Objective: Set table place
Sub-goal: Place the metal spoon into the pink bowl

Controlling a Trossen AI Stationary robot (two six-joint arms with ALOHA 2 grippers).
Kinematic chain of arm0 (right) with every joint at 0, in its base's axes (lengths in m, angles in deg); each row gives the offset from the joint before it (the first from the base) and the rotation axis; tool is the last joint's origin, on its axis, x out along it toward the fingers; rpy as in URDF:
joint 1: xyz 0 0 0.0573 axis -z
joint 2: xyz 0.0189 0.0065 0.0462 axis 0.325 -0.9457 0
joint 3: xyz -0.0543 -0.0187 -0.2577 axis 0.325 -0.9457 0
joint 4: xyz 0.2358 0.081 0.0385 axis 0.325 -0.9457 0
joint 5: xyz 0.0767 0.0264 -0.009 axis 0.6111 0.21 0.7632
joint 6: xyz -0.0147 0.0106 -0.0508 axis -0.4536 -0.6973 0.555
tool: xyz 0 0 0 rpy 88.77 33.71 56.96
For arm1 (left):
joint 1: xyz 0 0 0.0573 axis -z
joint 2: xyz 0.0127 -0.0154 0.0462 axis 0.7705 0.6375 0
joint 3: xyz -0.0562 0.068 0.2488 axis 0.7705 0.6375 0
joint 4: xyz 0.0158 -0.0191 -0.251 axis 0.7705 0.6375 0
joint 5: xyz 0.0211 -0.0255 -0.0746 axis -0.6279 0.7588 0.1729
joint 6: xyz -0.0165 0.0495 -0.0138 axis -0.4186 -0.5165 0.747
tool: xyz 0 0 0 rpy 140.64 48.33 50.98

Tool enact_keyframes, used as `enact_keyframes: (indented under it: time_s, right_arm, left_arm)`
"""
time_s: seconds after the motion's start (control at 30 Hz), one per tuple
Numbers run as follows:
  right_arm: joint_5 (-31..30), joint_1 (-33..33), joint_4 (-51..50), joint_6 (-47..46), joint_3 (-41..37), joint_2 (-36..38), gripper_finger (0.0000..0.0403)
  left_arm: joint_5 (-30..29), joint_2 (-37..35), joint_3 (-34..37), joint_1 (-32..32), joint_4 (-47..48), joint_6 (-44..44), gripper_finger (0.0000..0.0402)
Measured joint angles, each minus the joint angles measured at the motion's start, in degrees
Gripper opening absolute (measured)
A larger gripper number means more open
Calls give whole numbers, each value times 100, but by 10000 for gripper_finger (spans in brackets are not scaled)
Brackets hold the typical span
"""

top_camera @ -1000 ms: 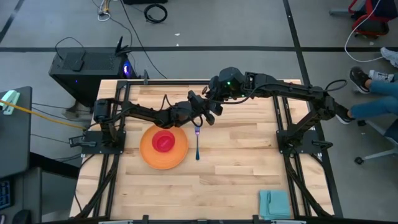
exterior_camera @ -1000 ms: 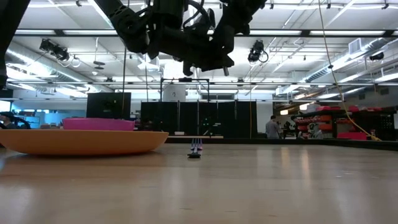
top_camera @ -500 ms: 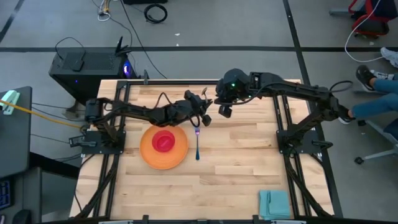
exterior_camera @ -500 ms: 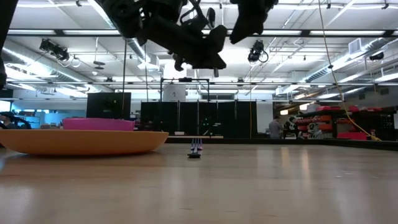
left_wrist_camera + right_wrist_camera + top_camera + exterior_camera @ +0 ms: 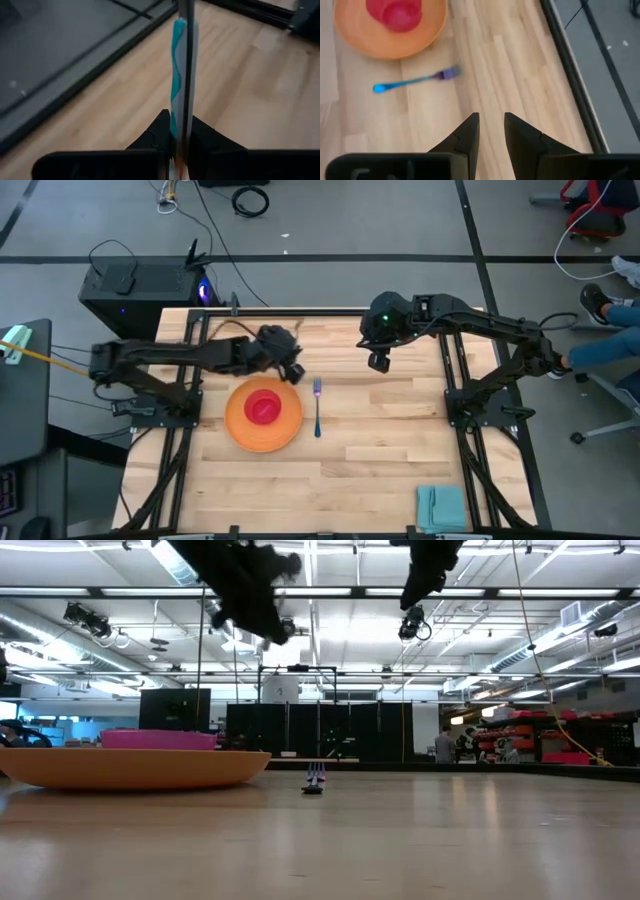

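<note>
The round orange plate point(image 5: 263, 420) lies flat on the table point(image 5: 390, 470), and the pink-red cup point(image 5: 263, 407) stands in its middle. The blue-handled fork point(image 5: 317, 408) lies flat just right of the plate, prongs toward the far edge. My left gripper point(image 5: 290, 366) hovers over the plate's far right rim, shut on a slim teal-and-silver utensil point(image 5: 180, 75) that I see edge-on. My right gripper point(image 5: 378, 361) hangs open and empty above the boards, right of the fork. In the right wrist view the fork point(image 5: 415, 81) and plate point(image 5: 390, 35) lie beyond its fingers. My left gripper pinches the thin utensil between its two fingers point(image 5: 161, 134), one on each flat side, at the end point(image 5: 179, 131) nearest the wrist. The rest sticks straight out beyond the fingertips, along the fingers. It is lifted clear above the boards.
A folded teal napkin point(image 5: 441, 507) lies at the table's near right corner. Black rails point(image 5: 455, 380) and arm stands run along the left and right sides. Bare boards stretch right of the fork and toward the near edge. People point(image 5: 437, 745) stand far off in the room.
The two grippers, close together above the fork's far end a second ago, have drawn apart. My left gripper has pulled back toward the table's left, to the plate's far rim. My right gripper has moved toward the table's right. Plate, cup and fork have stayed put.
</note>
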Motion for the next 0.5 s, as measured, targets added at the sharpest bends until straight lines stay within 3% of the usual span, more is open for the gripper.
enact_keyframes:
  time_s: [0.23, 0.37, 0.5]
  right_arm:
    - [80, -2, -121, 122, 0, -2, 96]
    - [81, -4, -121, 167, 0, -2, 96]
    - [82, 0, -118, 181, 0, -4, 96]
  left_arm:
    - [1051, -912, -9, 10, 1373, 1123, 35]
    - [1987, -1034, -9, 38, 2421, 1795, 35]
    - [2556, -1023, 0, 174, 3343, 2482, 35]
